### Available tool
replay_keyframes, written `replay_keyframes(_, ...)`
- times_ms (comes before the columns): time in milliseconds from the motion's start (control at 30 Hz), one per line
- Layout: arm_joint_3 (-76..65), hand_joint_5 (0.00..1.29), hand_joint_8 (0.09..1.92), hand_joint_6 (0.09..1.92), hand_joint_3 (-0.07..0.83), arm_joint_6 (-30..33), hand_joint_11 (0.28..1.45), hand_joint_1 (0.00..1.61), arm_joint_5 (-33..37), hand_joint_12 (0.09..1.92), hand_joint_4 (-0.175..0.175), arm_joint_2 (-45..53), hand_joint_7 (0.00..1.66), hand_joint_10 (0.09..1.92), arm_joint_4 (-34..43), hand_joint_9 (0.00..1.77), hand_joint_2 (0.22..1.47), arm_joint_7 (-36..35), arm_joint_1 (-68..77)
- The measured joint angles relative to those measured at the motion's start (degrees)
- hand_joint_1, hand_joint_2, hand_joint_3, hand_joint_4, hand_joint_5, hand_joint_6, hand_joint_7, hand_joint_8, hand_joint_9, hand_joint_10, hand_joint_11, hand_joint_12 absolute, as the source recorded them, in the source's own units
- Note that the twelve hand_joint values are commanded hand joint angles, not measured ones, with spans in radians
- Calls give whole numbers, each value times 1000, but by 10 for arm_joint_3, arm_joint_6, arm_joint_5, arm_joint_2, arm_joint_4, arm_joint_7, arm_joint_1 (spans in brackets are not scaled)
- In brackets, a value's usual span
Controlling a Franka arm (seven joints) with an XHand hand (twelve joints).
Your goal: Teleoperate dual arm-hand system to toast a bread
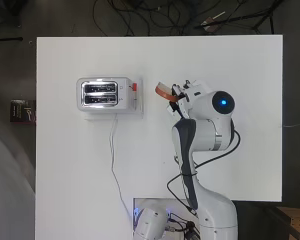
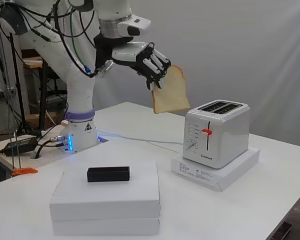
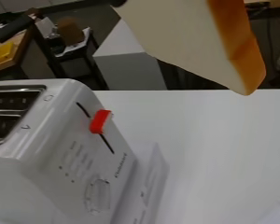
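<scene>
You've got the slice of bread (image 2: 170, 91) pinched in the hand (image 2: 146, 59), fingers curled down around its top edge, and it hangs in the air, tilted, well above the white table (image 2: 270, 165). From the side, the bread sits beside the toaster (image 2: 216, 132), on the arm's side of it, lower edge near the level of the toaster's top but apart from it. From overhead, the bread (image 1: 163, 92) shows edge-on as a thin brown strip just off the lever end of the toaster (image 1: 104, 94), not over the two slots (image 1: 99, 94), which lie open and dark. Your wrist camera shows the crust and pale face of the bread (image 3: 196, 32) up close, with the toaster (image 3: 56, 158) below it and the red lever (image 3: 100, 121) sitting partway down its slot. The toaster stands on a flat white box (image 2: 217, 172), its cord (image 1: 115, 170) trailing back across the table toward the arm's base. Nearer the side camera, a small black block (image 2: 108, 174) lies on a stack of white boxes (image 2: 106, 205).
</scene>
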Motion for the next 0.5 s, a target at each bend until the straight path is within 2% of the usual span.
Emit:
replay_keyframes(67,2,616,1199,1388,-2,0,688,1196,13,543,-148,1,935,302,11,1264,1231,-5,48)
replay_keyframes(167,-36,591,1287,1362,1,-7,661,1196,20,699,-171,1,907,611,36,1172,1245,4,161)
replay_keyframes(233,-60,567,1316,1372,1,-11,646,1192,18,745,-175,-1,894,704,50,1138,1256,14,244)
replay_keyframes(400,-133,587,1312,1343,0,-27,623,1197,11,870,-175,-24,901,757,95,1127,1249,46,421)
replay_keyframes(500,-180,612,1281,1341,0,-39,635,1200,32,706,-168,-43,911,707,123,1091,1238,66,488)
